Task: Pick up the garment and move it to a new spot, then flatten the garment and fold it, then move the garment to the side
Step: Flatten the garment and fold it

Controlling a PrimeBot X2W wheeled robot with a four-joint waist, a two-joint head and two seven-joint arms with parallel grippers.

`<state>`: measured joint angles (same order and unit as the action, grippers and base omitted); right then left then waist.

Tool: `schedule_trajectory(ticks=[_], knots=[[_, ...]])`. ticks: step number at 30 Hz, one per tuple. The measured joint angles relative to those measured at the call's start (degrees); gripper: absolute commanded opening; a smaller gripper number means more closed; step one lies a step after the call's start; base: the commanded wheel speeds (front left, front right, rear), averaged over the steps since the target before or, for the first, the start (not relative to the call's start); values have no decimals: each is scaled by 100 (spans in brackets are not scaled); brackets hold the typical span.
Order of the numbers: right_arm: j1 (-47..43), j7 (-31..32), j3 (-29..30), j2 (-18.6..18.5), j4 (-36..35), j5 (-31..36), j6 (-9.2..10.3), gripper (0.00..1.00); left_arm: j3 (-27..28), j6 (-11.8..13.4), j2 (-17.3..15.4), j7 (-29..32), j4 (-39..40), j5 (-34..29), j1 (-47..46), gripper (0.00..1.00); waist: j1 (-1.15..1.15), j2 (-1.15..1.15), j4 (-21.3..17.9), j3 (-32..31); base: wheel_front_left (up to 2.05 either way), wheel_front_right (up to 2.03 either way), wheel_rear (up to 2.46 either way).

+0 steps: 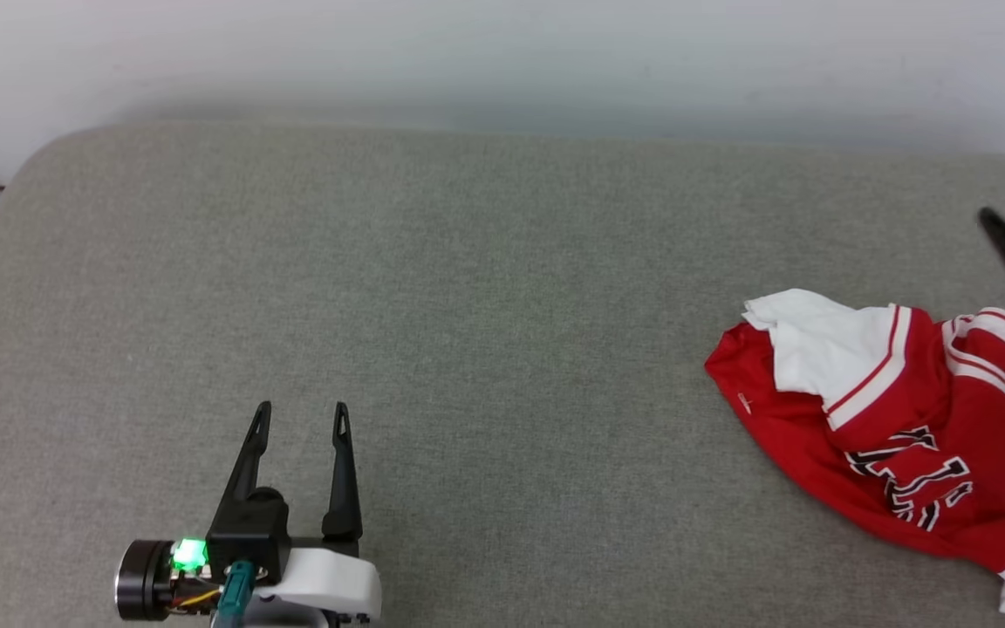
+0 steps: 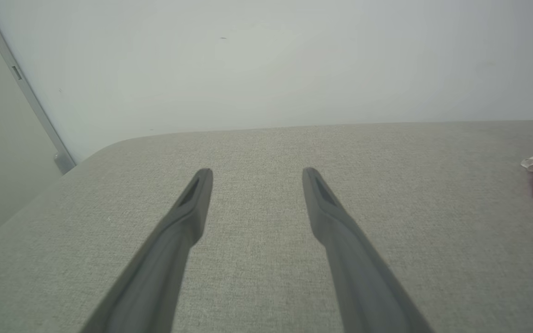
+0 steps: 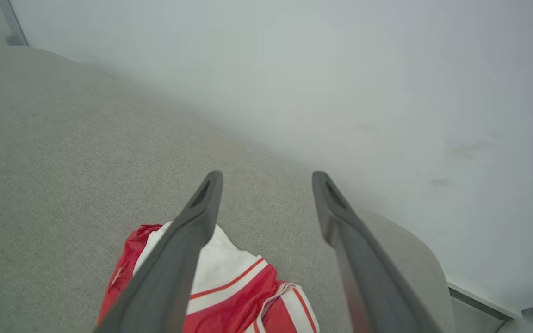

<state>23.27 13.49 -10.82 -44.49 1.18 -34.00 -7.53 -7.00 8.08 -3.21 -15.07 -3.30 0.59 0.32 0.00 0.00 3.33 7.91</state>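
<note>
The shirt [image 1: 886,436] lies crumpled in a heap at the near right of the grey cushion [image 1: 468,288]. A white sleeve is flopped over the red body and the lettering is partly hidden. It looks light, limp and a little slick, so it will likely sag and slide rather than hold its shape. A pinch on a raised fold, such as the striped trim, seems the surest hold. The right gripper [image 3: 266,178] hovers high above it, fingers spread wide, holding nothing. The left gripper [image 1: 302,410] sits well apart at the near left, also wide open and empty.
</note>
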Motion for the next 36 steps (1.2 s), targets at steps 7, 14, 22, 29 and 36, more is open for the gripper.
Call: schedule_trajectory(ticks=[7,14,22,29,36], knots=[[1098,1931,-1325,-181,32,-369,0,100,-141,25,12,0,30,16,-307,100,0,0,226,405,0,0,0],[2050,3263,-2346,-275,737,-533,0,100,-319,107,19,0,148,75,-591,100,0,0,513,841,0,0,0],[2662,3445,-3158,-223,1660,-442,0,100,-520,256,24,0,272,241,-910,100,1,0,804,1443,0,0,0],[2997,3334,-3673,-249,2118,-687,3,100,-642,394,26,0,290,333,-1037,100,0,0,989,1808,0,0,0],[3141,2607,-3972,-203,2318,-1018,2,0,-604,425,30,0,241,344,-1062,100,1,0,946,1706,0,0,0]])
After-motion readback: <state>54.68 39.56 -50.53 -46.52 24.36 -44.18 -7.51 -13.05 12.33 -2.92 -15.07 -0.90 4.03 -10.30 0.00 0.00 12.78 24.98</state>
